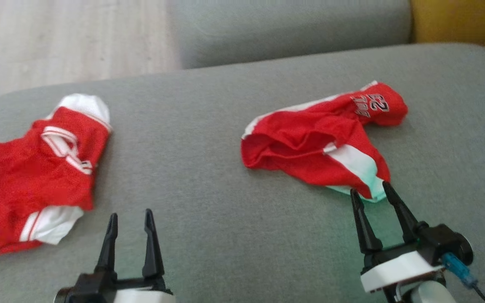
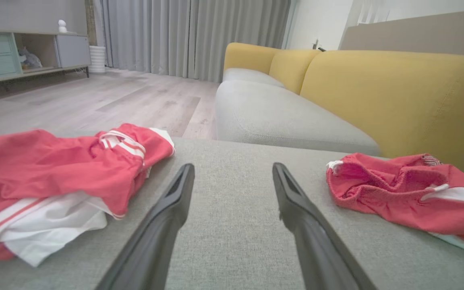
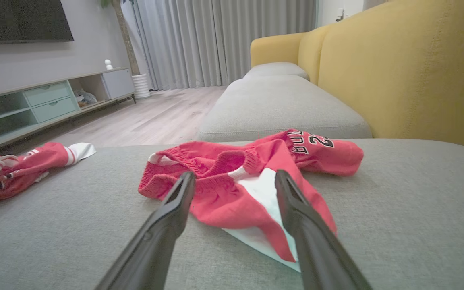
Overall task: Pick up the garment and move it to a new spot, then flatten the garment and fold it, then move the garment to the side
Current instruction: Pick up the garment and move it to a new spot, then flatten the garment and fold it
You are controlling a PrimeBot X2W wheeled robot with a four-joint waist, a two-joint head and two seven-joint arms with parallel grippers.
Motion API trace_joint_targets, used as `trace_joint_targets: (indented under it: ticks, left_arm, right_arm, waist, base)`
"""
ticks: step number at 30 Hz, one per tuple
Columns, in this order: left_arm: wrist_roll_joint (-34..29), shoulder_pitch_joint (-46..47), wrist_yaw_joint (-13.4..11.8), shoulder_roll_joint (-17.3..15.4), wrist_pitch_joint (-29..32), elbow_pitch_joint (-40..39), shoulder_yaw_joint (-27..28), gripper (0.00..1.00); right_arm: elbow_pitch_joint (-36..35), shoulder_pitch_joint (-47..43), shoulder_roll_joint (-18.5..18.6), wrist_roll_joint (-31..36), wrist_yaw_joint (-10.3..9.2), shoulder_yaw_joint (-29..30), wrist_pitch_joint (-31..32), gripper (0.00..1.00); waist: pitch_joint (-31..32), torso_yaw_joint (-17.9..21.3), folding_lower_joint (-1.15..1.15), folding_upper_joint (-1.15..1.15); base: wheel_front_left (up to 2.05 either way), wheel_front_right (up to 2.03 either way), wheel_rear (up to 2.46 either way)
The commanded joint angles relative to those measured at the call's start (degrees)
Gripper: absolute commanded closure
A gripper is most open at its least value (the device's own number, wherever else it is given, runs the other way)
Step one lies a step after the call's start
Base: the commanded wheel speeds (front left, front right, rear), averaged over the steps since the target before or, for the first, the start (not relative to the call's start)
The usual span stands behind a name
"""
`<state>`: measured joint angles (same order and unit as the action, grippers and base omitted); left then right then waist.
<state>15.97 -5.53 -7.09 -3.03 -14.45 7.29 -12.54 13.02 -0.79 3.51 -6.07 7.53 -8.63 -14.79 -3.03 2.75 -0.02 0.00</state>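
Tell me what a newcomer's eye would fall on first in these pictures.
Two bright red garments lie apart on the grey cushion: the T-shirt with white sleeves at the left, the printed shorts at the right. The right gripper stands open at the shorts' white near edge; the left gripper is open over bare cushion.

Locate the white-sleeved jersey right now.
In the head view, the jersey lies crumpled at the left end of the grey cushion, left of the left hand, well apart from the numbered garment on the right.
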Motion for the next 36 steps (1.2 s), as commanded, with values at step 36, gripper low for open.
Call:
trace_joint_targets:
  ticks: [36]
  left_arm:
    - [-7.64,-0.94,-0.47,0.15,-0.54,-5.04,-1.18,0.00]
  right_arm:
    - [-1.19,-2.74,-0.62,1.47,-0.04,1.79,-0.21,0.00]
  waist:
    - [5.24,-2.41,0.02,0.00]
  base:
    - [0.00,0.00,0.00]
